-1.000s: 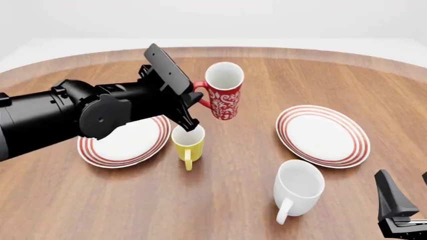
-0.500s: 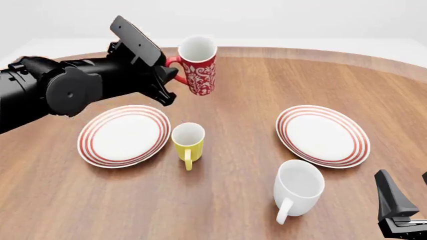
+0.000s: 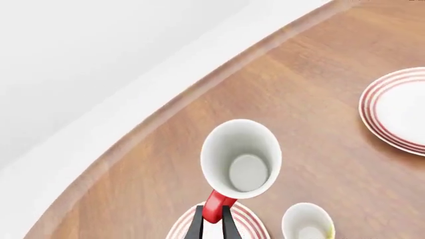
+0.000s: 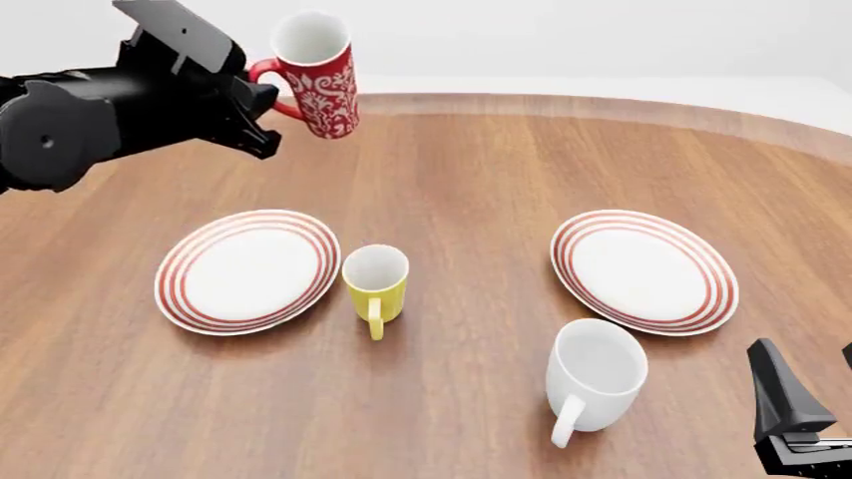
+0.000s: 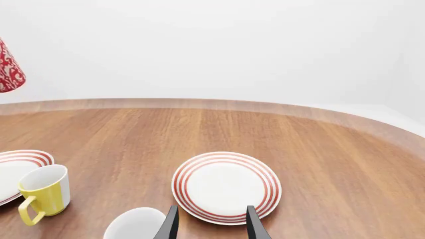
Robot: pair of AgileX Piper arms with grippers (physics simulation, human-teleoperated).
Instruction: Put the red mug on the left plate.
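The red mug (image 4: 317, 75), with a white floral pattern, hangs upright high in the air beyond the far left part of the table. My left gripper (image 4: 259, 92) is shut on its red handle (image 3: 216, 206). The left wrist view looks down into the mug's white inside (image 3: 242, 159). The left plate (image 4: 246, 269), white with red rings, lies on the table well below and nearer than the mug, and its rim shows under the gripper (image 3: 251, 220). My right gripper (image 5: 211, 226) is open and empty, low at the near right (image 4: 815, 404).
A yellow mug (image 4: 375, 284) stands right beside the left plate. A larger white mug (image 4: 593, 374) stands at the near right. The second ringed plate (image 4: 644, 269) lies at the right. The table's curved far edge (image 4: 560, 100) runs behind the raised mug.
My left arm has carried the red mug up and to the left, from above the yellow mug to high over the far left of the table. The right arm has not moved.
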